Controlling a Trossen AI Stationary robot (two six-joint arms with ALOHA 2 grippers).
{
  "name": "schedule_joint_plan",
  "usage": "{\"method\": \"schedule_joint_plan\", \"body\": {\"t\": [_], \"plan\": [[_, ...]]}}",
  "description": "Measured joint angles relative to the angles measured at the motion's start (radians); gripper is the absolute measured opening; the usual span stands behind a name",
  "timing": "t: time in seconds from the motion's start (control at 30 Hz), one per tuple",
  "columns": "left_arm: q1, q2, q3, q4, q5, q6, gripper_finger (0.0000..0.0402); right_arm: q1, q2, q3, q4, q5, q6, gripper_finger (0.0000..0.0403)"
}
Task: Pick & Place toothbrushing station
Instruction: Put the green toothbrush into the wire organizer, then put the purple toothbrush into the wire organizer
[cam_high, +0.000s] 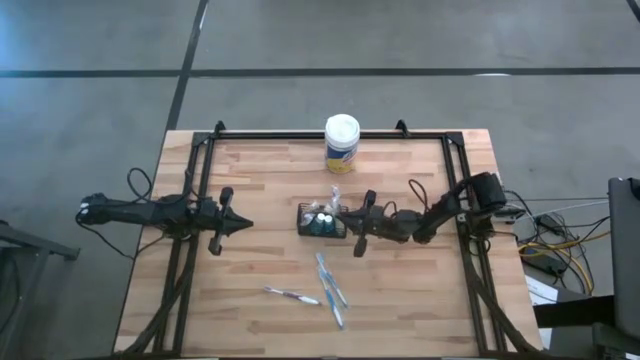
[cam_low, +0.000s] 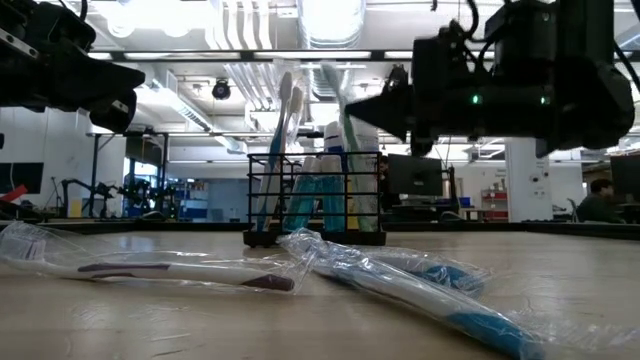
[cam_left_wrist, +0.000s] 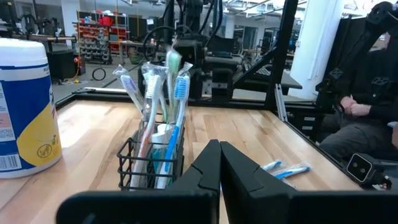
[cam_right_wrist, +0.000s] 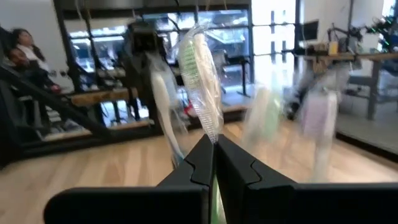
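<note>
Your right pincer (cam_high: 350, 222) was clenched on a wrapped green-bristled toothbrush (cam_right_wrist: 200, 68) at the black wire-mesh caddy (cam_high: 320, 221) — next, lower and release. Left pincer (cam_high: 243, 226) waited, clenched.

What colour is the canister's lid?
White; the canister shows it best in the high view.

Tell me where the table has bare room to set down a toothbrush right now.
Bare wood lies between the left gripper and the caddy, and along the table's far left edge beside the canister. Near right corner is free too. Crowded: around the caddy, where the right gripper is shut on a wrapped toothbrush, and the near middle, with wrapped toothbrushes.
</note>
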Motion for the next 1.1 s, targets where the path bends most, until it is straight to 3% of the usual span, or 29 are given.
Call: {"method": "schedule_joint_plan", "body": {"t": [0.37,0.77,0.87,1.1], "plan": [[0.0,0.0,0.0,-0.006,0.003,-0.002,0.0005,0.0,0.093,0.022,0.006,0.013,0.05,0.0008],[0.0,0.0,0.0,-0.006,0.007,-0.003,0.0005,0.0,0.083,0.014,0.003,-0.011,0.034,0.0012],[0.0,0.0,0.0,-0.006,0.013,-0.004,0.0005,0.0,0.077,0.007,-0.001,-0.021,0.064,0.0033],[0.0,0.0,0.0,-0.006,0.015,-0.007,0.0005,0.005,-0.019,-0.048,-0.004,-0.022,0.091,0.0125]]}}
